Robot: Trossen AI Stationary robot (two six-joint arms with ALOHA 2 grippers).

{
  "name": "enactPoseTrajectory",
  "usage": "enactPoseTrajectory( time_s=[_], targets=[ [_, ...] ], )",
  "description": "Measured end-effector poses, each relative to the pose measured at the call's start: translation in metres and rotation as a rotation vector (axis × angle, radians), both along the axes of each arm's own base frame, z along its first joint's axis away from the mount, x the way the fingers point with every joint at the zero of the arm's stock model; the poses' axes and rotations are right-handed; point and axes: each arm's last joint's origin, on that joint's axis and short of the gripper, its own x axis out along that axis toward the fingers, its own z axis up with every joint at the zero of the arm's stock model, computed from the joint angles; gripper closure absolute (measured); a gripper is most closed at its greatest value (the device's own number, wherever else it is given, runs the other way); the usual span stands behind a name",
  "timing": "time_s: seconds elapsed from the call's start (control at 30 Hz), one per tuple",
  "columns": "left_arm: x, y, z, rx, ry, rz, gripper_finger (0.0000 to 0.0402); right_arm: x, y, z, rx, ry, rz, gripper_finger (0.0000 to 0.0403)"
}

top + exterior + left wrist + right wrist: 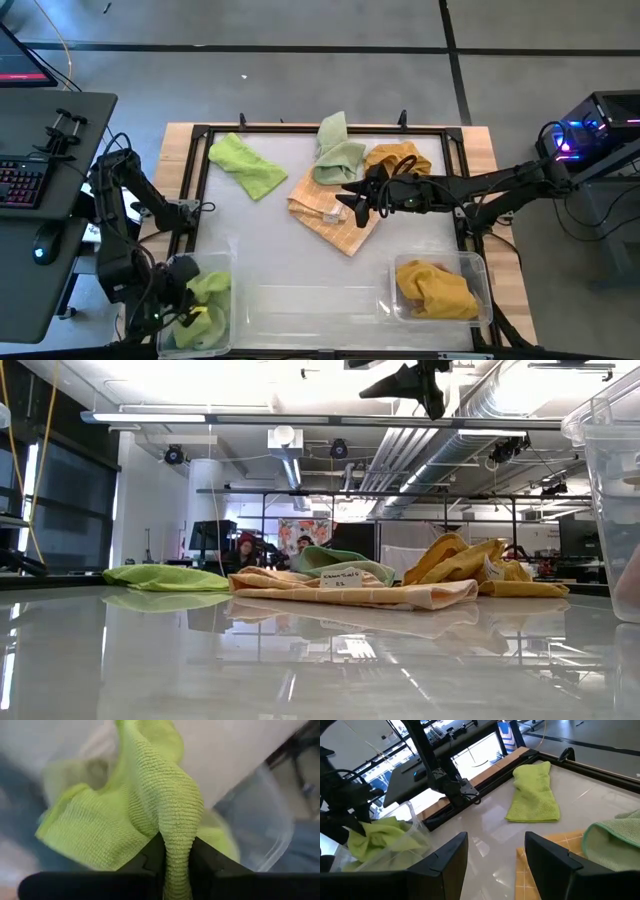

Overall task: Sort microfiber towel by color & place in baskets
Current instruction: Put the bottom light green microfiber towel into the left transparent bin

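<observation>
My left gripper (177, 865) pinches a lime towel (150, 805) over the basket (200, 312) at the table's (260, 240) near-left corner. My right gripper (352, 205), fingers apart and empty, hovers over the checked towel (325, 215) mid-table

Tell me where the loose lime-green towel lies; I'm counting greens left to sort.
High view: the lime-green towel lies flat at the work surface's far left corner, apart from the checked cloth.

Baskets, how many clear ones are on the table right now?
2. One basket sits at the near left corner, holding a green towel; the other basket sits at the near right, holding a yellow towel.
</observation>
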Motion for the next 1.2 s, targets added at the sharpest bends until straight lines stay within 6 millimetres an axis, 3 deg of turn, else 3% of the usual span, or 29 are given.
enactPoseTrajectory(
  time_s=[0.13, 0.37, 0.53, 0.73, 0.9, 1.07, 1.2],
  targets=[
    [0.007, 0.004, -0.010, 0.031, -0.014, 0.042, 0.0313, 0.000, 0.000, 0.000, 0.000, 0.004, 0.001, 0.0212],
    [0.015, 0.011, -0.026, 0.040, 0.028, 0.120, 0.0213, 0.000, 0.000, -0.001, 0.004, 0.011, 0.015, 0.0212],
    [0.029, 0.021, -0.019, 0.009, 0.029, 0.152, 0.0170, 0.000, 0.000, -0.001, 0.004, 0.011, 0.015, 0.0212],
    [0.032, 0.032, 0.008, -0.097, 0.016, 0.090, 0.0173, 0.000, 0.000, -0.001, 0.004, 0.013, 0.015, 0.0212],
    [0.028, 0.028, 0.022, -0.203, -0.004, -0.019, 0.0187, 0.000, 0.001, -0.002, 0.039, 0.012, 0.025, 0.0212],
    [0.029, 0.025, 0.010, -0.209, 0.022, -0.058, 0.0213, -0.001, 0.001, -0.004, 0.056, 0.037, 0.018, 0.0212],
    [0.033, 0.022, -0.016, -0.191, 0.025, -0.070, 0.0243, -0.002, 0.001, -0.006, 0.054, 0.053, 0.017, 0.0212]
  ],
)
